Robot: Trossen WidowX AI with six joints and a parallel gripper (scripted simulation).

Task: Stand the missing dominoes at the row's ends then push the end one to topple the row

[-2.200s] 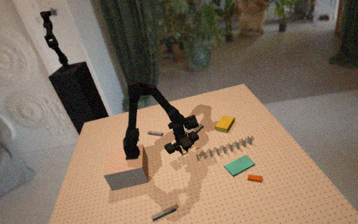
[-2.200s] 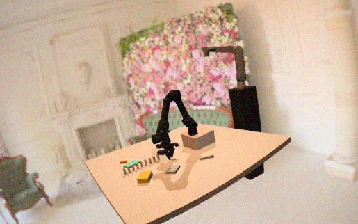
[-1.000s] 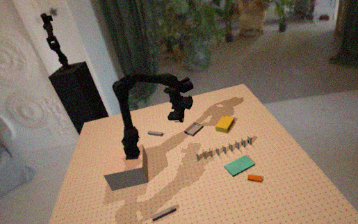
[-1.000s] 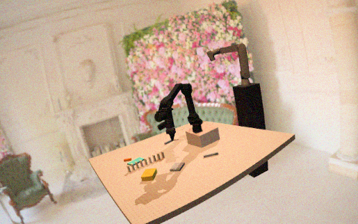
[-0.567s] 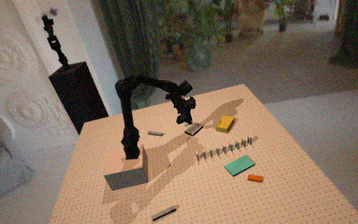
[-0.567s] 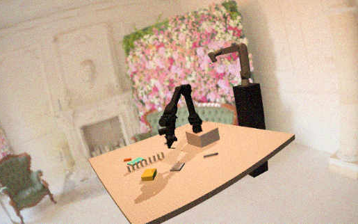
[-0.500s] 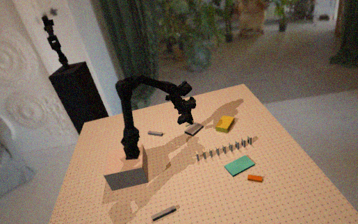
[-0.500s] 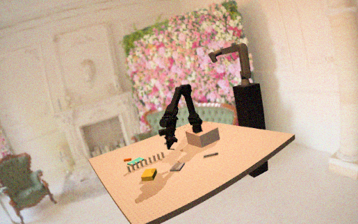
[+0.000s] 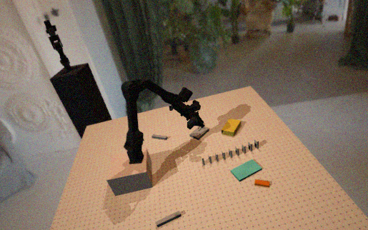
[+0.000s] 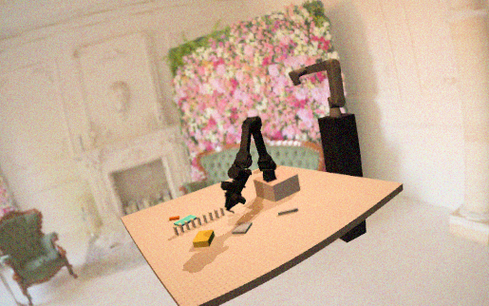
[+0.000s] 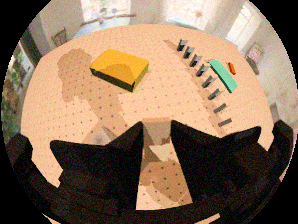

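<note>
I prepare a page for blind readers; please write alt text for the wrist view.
The black two-fingered tool, holding nothing, is at lower centre. At upper right, a row of thin grey dominoes stands beside a flat green slab; a yellow block lies upper left.

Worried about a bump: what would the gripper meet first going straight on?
Probably the tabletop, between the grey tile and the domino row, though the gripper's height is unclear.

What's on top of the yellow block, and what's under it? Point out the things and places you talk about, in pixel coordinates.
Only a shadow lies across the top of the yellow block (image 9: pixel 231 126) (image 10: pixel 203 239) (image 11: pixel 122 67). It rests on the table (image 9: pixel 211 207) (image 10: pixel 324 200) (image 11: pixel 50 115); the patch beneath is covered, so I cannot tell what is there.
</note>
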